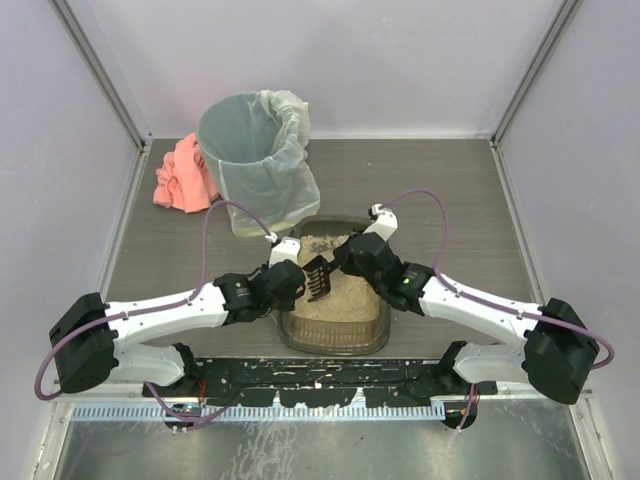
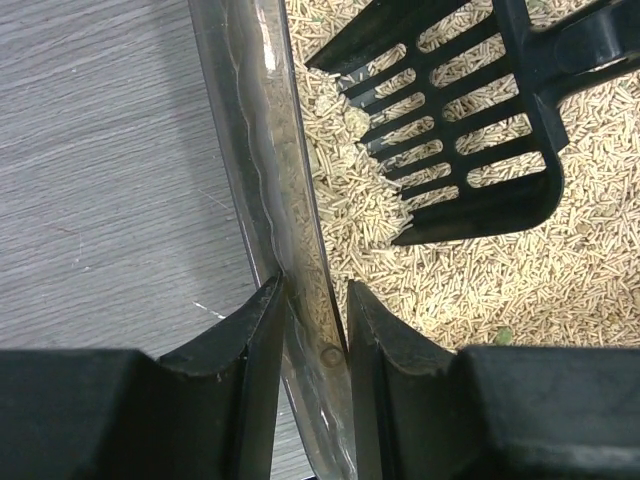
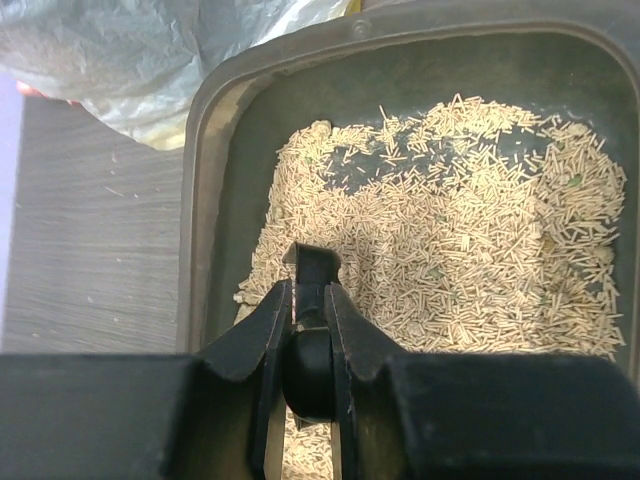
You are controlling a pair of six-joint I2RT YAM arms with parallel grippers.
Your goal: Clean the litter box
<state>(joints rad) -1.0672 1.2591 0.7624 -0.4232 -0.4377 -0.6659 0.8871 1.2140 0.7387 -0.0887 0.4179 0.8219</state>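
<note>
The litter box is a shallow dark tray of beige pellet litter between the two arms. My left gripper straddles its left wall: one finger is outside, the other inside over the litter, and both press the rim. My right gripper is shut on the handle of the black slotted scoop. The scoop head rests tilted on the litter near the left wall, with a few pellets on its slats.
A round grey bin with a clear liner stands just behind the tray's far left corner. A pink cloth lies to the left of the bin. White enclosure walls close in the table on three sides.
</note>
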